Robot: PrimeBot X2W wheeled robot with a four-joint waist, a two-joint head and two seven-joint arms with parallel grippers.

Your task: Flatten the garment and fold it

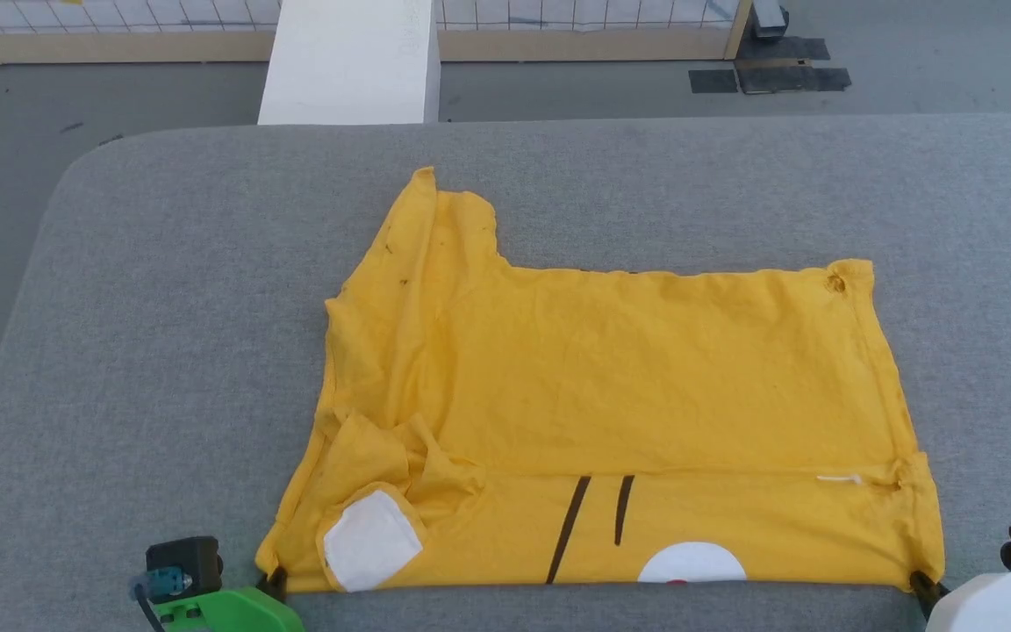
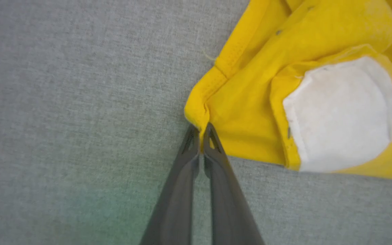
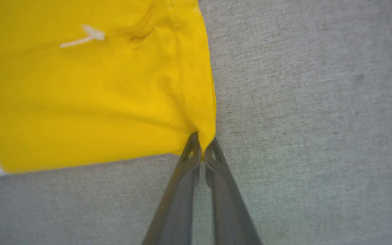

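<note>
From my head camera I see a grey cloth-covered tabletop (image 1: 163, 351), its rounded corner at ten o'clock. Past its far edge at twelve o'clock a white block (image 1: 352, 61) stands on the grey floor (image 1: 909, 88), with dark mats (image 1: 769, 77) at one o'clock. Behind them runs a white gridded panel (image 1: 119, 13) above a wooden strip (image 1: 102, 46).

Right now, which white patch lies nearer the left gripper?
The squarish patch, close to the left gripper; the half-round patch lies much further right.
</note>
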